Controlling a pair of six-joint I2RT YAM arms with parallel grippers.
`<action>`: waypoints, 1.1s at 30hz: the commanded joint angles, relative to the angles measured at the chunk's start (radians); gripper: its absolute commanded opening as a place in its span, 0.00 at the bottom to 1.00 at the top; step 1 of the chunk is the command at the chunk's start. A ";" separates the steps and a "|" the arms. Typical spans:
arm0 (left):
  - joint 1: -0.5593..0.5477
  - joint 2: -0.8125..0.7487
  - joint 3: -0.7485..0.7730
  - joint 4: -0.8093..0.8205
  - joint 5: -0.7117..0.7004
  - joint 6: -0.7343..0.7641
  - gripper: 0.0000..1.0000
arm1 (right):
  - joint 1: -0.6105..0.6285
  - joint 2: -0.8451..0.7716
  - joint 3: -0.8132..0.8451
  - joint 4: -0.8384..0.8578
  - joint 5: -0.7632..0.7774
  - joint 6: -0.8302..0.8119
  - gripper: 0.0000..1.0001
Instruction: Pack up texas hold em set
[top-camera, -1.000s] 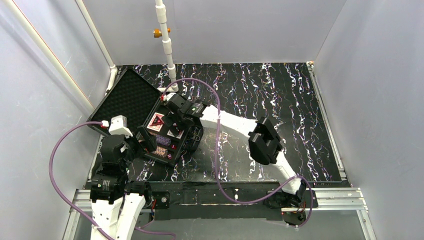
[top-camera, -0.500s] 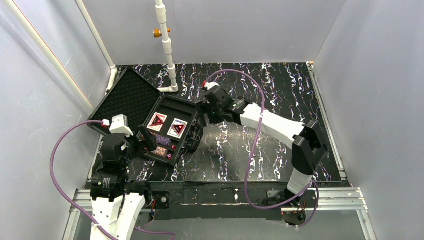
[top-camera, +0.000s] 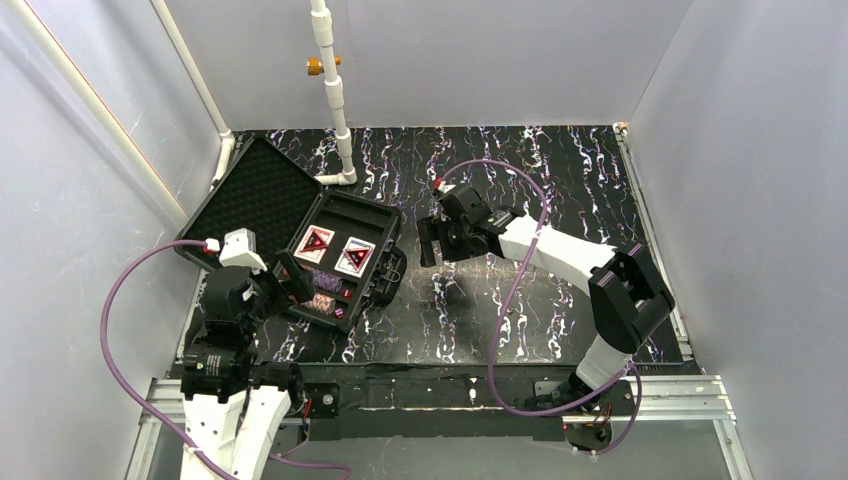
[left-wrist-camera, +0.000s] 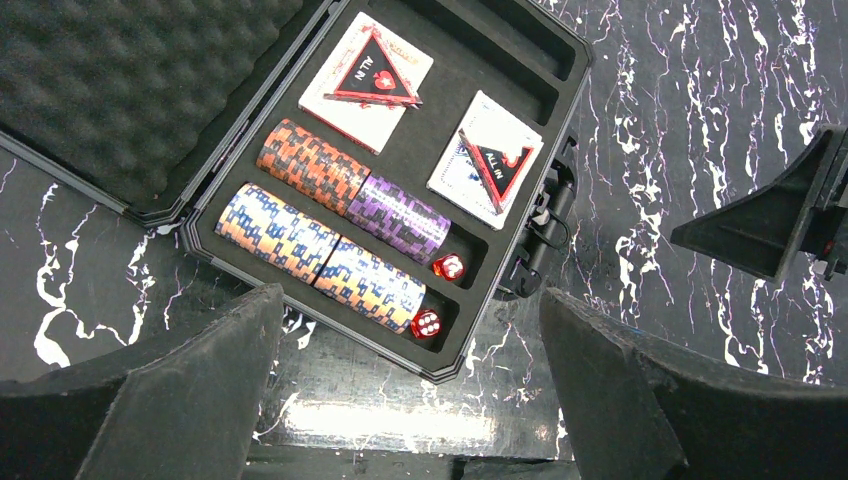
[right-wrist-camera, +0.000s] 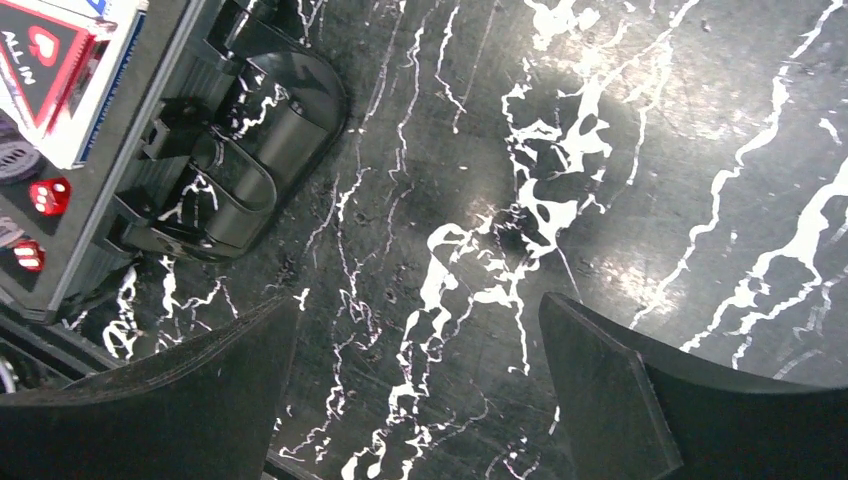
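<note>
Nearest in, the left tool (left-wrist-camera: 410, 300) hangs over the near corner of the case (left-wrist-camera: 585, 70), fingers spread wide with nothing between them. The case sits at the left of the desk (top-camera: 560, 180), black hard plastic, base flat and open.

In its near row lie two chip stacks (left-wrist-camera: 275, 230) on their sides, blue and orange, end to end, with a tiny red die (left-wrist-camera: 426, 323) at the right end. The next row holds an orange-and-black stack (left-wrist-camera: 310, 165) touching a purple stack (left-wrist-camera: 405, 215), and a second red die (left-wrist-camera: 448, 266) closes that row.

Further back, two card decks lie flat side by side. The left deck (left-wrist-camera: 335, 95) is edged red and the right deck (left-wrist-camera: 450, 175) edged blue, each topped with a red "ALL IN" triangle (left-wrist-camera: 372, 68). The slot along the far wall is bare black foam.

The handle (right-wrist-camera: 250, 150) juts from the case's right side. Just beyond it the right tool (right-wrist-camera: 420, 305) hovers over white-veined black desk, its fingers apart, gripping nothing and clear of the case.

Farthest, the lid (left-wrist-camera: 130, 90) lies thrown open to the back left, egg-crate foam facing up.
</note>
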 joint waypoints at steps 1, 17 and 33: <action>0.004 0.009 0.003 -0.010 -0.002 0.005 0.99 | -0.020 -0.022 -0.033 0.137 -0.092 0.046 0.98; 0.004 -0.001 0.002 -0.008 0.001 0.006 0.99 | -0.034 0.187 0.051 0.250 -0.177 0.202 0.98; 0.006 0.006 0.003 -0.008 0.007 0.009 0.99 | -0.028 0.349 0.121 0.315 -0.219 0.279 0.85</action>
